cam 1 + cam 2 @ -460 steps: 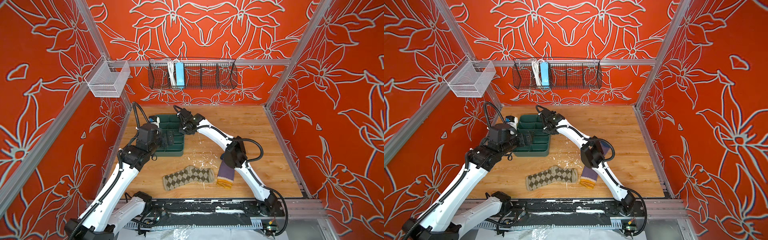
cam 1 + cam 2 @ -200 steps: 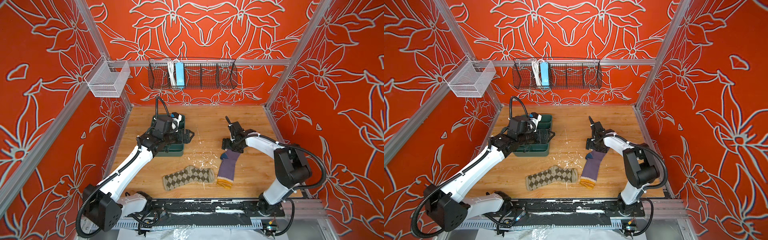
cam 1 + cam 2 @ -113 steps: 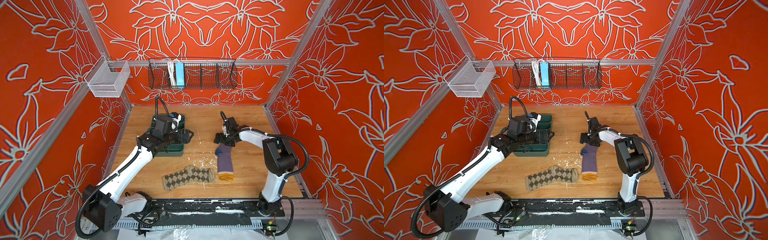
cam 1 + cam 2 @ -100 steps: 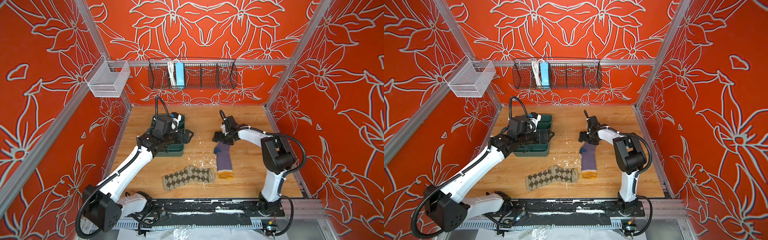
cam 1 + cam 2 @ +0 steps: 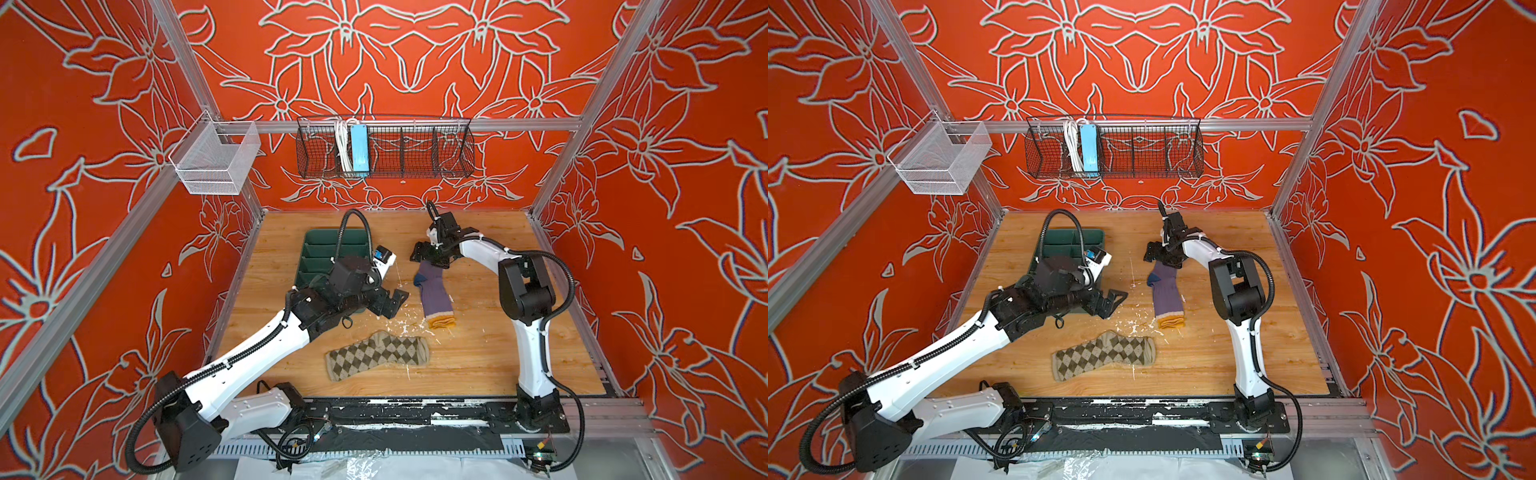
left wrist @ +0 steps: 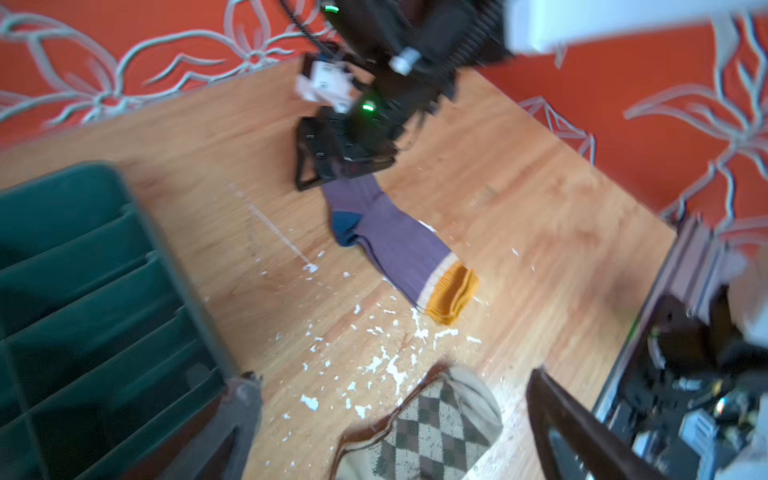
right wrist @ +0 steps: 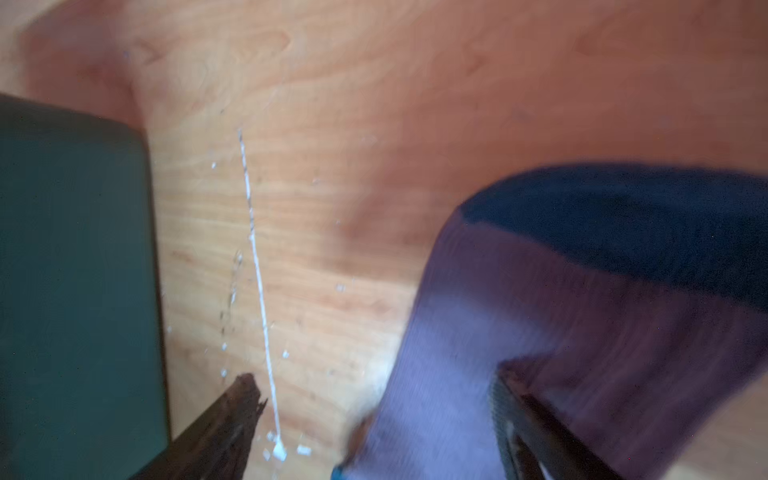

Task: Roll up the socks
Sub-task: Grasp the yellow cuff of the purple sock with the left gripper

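Right wrist view had your right gripper point(image 7: 374, 376) spread wide (nothing pinched) over the navy toe end of the purple sock point(image 7: 540, 291), likely placed to start the roll there. Your left gripper point(image 6: 390, 372) hung spread too, between the tray point(image 6: 83, 291) and the flat argyle sock point(image 6: 436, 428).

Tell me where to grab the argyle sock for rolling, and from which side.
Probably its rounded beige toe end, from above. The argyle sock lies flat on the wooden table, so only a downward pinch gets fabric. That end lies by the purple sock, and the open left gripper hovers nearest it.
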Motion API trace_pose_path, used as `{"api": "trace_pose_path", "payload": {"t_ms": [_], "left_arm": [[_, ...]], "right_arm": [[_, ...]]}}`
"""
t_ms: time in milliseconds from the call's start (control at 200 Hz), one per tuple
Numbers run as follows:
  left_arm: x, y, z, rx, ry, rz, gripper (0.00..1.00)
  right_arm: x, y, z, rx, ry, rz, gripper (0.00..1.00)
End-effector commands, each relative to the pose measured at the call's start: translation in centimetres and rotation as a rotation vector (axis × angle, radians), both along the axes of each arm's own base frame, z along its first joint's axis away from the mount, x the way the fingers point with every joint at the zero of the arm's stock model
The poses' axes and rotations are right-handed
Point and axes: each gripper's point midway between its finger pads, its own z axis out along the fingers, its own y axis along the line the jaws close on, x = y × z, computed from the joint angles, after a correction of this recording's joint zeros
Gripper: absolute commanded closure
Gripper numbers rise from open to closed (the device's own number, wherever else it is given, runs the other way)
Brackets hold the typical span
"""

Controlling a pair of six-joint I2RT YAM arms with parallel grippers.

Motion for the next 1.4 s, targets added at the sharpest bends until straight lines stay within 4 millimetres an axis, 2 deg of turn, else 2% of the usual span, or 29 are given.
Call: {"api": "trace_pose_path", "payload": {"t_ms": [0,85,190,320,430,465,555,686,851,971,1291,1391], "left_arm": [[-0.4,-1.2,-0.8,0.172,-0.226,-0.098,0.03],[-2.3,-3.5,-2.4,0.25,-0.351,-0.245,0.03],[-3.0,-5.8,-4.3,0.323,-0.442,-0.329,0.01],[-1.7,-7.8,-6.6,0.378,-0.442,-0.294,0.03],[-2.0,-10.7,-9.1,0.439,-0.524,-0.36,0.04],[-2.2,-11.7,-10.1,0.474,-0.534,-0.397,0.07],[-2.1,-14.0,-12.7,0.589,-0.562,-0.454,0.14],[-0.5,-16.0,-16.1,0.785,-0.572,-0.409,0.19],[-0.5,-17.3,-18.0,0.745,-0.509,-0.405,0.21],[0.0,-16.8,-19.6,0.763,-0.447,-0.398,0.28],[1.0,-14.0,-21.3,0.788,-0.337,-0.409,0.49],[1.2,-13.4,-21.5,0.786,-0.316,-0.407,0.52]], "right_arm": [[-1.5,-0.9,5.7,0.08,-0.009,-0.003,0.13],[-2.6,-3.2,9.8,0.151,-0.057,-0.05,0.14],[-5.0,-8.0,12.5,0.202,-0.091,-0.179,0.15],[-9.1,-14.4,12.7,0.226,-0.096,-0.367,0.15],[-12.5,-17.8,11.8,0.196,-0.098,-0.469,0.14],[-13.3,-18.4,11.5,0.193,-0.094,-0.492,0.14],[-14.7,-18.9,11.2,0.207,-0.083,-0.503,0.14],[-15.5,-19.2,10.7,0.214,-0.066,-0.503,0.14],[-15.6,-19.4,10.4,0.234,-0.061,-0.498,0.14],[-15.7,-19.6,10.4,0.24,-0.061,-0.495,0.14],[-16.0,-19.7,10.5,0.234,-0.064,-0.481,0.14],[-16.1,-19.6,10.8,0.23,-0.073,-0.463,0.14]]}}
